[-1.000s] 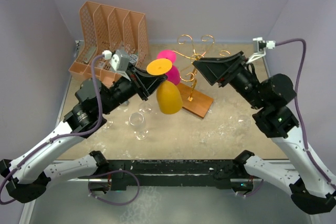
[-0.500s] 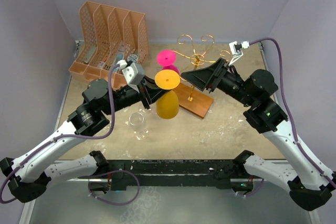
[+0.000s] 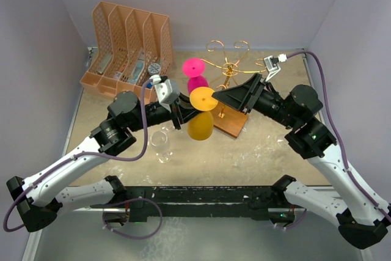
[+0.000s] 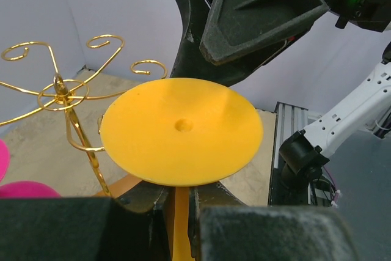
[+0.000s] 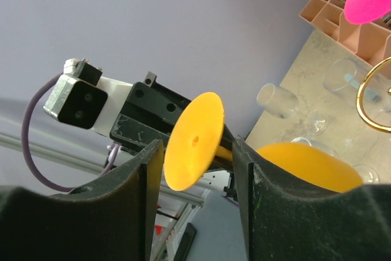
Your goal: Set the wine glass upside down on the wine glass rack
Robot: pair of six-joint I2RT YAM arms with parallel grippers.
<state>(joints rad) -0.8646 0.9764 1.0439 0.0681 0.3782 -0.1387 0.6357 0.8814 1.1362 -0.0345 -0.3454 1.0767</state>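
My left gripper (image 3: 183, 114) is shut on the stem (image 4: 176, 224) of a yellow wine glass (image 3: 200, 126) and holds it upside down in the air, foot (image 3: 202, 98) up, just left of the rack. The rack is gold wire (image 3: 229, 68) on a brown wooden base (image 3: 231, 123). A pink glass (image 3: 197, 84) hangs upside down on its left arm. My right gripper (image 3: 217, 98) is open, with its fingers on either side of the yellow foot (image 5: 194, 140) and not touching it. The gold arms also show in the left wrist view (image 4: 61, 90).
An orange file organizer (image 3: 125, 35) stands at the back left. A clear wine glass (image 3: 160, 145) stands on the table below the left arm. More clear glasses (image 5: 278, 99) show near the organizer. Grey walls close in on three sides.
The left gripper has carried the yellow glass right and nearer, toward the rack. The right gripper has swung left and lower until its open fingers flank the glass's foot.
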